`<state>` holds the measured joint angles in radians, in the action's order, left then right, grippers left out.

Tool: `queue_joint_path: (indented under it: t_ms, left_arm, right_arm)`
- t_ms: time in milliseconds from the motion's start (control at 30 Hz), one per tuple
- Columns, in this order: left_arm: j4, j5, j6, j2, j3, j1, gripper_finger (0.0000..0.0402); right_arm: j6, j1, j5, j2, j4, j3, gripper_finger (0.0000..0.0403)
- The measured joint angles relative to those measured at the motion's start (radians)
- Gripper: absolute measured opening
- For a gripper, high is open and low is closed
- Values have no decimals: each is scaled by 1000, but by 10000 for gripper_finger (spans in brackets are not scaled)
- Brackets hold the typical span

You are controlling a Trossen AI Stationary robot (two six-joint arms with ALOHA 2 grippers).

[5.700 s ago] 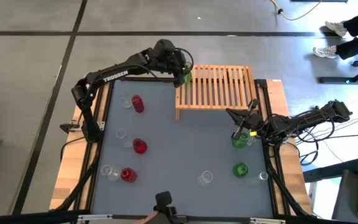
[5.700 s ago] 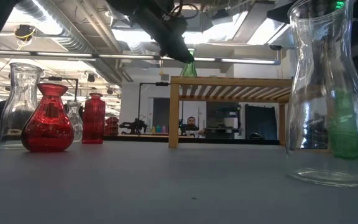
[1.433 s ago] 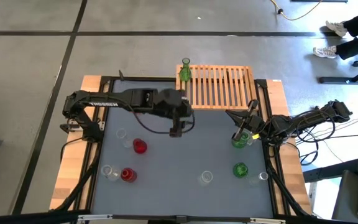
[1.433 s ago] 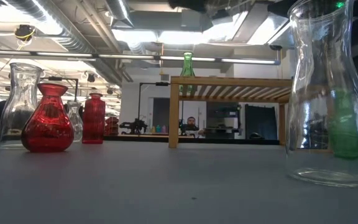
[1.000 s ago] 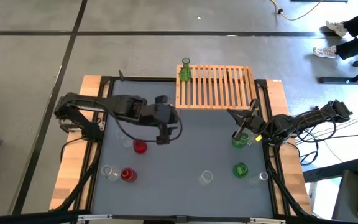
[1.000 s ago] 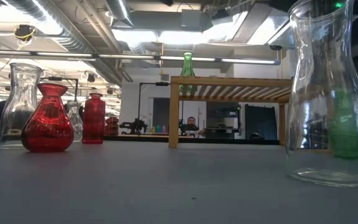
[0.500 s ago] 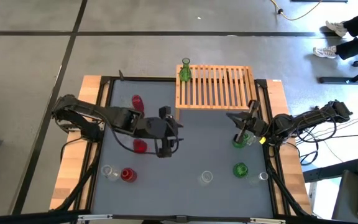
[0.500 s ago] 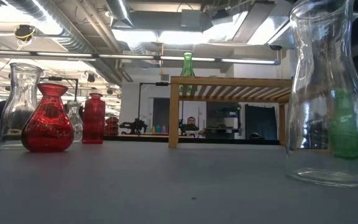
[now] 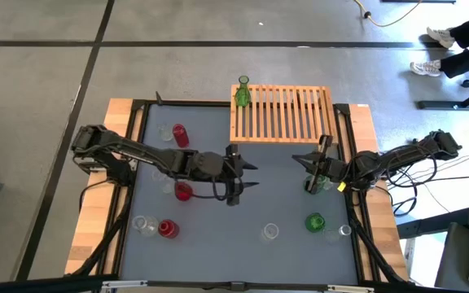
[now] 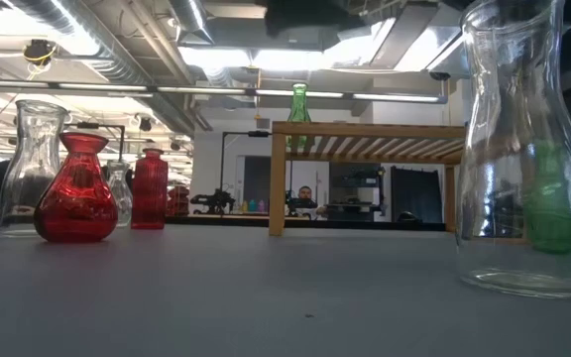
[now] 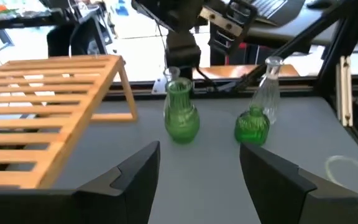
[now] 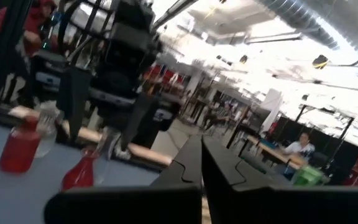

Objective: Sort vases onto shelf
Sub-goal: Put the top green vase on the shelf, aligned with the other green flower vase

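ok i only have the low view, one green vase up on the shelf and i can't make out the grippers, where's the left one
Observer: The left gripper hangs over the middle of the table, fingers open, nothing between them.
Operator: and the right one
Observer: The right gripper is shut and empty near the table's right edge, close to a tall green vase.
Operator: any more green over there
Observer: Yes, a squat green vase stands nearer your camera, with a clear vase close by.
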<state>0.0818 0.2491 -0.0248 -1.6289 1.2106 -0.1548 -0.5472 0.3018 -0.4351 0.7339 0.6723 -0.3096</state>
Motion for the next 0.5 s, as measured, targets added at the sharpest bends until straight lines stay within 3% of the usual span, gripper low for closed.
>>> queue_joint_path:
  t_ms: [200, 400, 500]
  left_arm:
    - [28, 13, 9, -91, 31, -1, 215]
    - [40, 23, 34, -105, 32, -2, 215]
    - [32, 22, 59, -105, 33, -17, 215]
  right_arm:
    - [107, 55, -20, 57, -189, -70, 0]
    - [303, 153, -164, 100, -594, -275, 0]
    - [457, 188, -183, 117, -806, -380, 0]
